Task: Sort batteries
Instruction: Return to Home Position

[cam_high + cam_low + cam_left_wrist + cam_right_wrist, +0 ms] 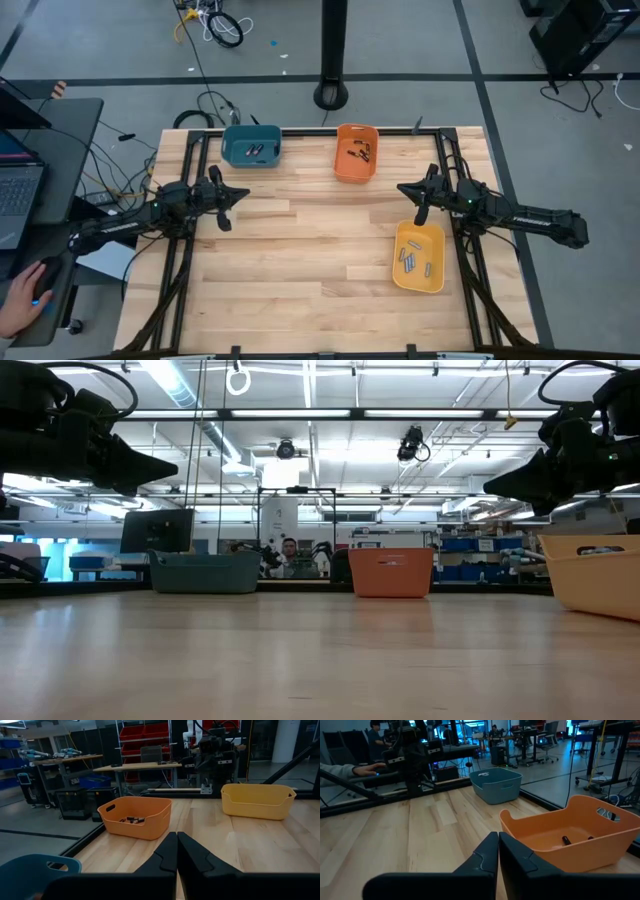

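Batteries lie only inside three bins. The teal bin point(251, 146) at the far left holds a few. The orange bin point(356, 152) at the far middle holds several dark ones point(360, 150). The yellow bin point(419, 257) on the right holds several silvery ones point(415, 260). My left gripper point(245, 194) hovers over the left side of the table, shut and empty, its fingers point(176, 851) closed together. My right gripper point(400, 186) hovers above the table's right side, just far of the yellow bin, also shut and empty point(498, 848).
The bare wooden tabletop point(310, 260) lies between the arms. A black metal frame point(190, 150) runs along the table's left, right and far edges. A person's hand point(25, 295) rests on a mouse at a desk left of the table.
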`<action>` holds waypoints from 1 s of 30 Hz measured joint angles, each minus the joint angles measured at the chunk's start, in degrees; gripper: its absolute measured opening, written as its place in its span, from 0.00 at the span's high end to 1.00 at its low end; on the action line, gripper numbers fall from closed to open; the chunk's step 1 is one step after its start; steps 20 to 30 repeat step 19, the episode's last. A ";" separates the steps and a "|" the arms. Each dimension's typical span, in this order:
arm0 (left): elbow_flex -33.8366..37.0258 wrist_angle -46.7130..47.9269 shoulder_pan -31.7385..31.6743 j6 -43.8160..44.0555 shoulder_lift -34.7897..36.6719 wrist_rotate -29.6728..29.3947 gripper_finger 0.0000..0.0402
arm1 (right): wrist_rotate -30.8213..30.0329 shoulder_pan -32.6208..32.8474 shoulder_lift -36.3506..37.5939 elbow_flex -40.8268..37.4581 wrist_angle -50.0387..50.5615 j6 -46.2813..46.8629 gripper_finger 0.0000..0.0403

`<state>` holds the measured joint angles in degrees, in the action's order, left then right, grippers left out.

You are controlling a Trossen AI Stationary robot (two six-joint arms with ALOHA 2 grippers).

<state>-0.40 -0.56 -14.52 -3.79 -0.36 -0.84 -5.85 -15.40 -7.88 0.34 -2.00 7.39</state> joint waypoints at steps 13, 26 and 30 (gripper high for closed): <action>0.00 -0.01 0.00 0.02 0.00 -0.01 0.97 | 0.00 0.00 0.00 0.00 0.02 -0.01 0.94; 0.00 0.00 0.00 0.00 0.00 -0.02 0.97 | 0.00 0.00 0.00 0.00 0.01 0.01 0.94; 0.00 0.00 0.00 0.00 0.00 -0.02 0.97 | 0.00 0.00 0.00 0.00 0.01 0.01 0.94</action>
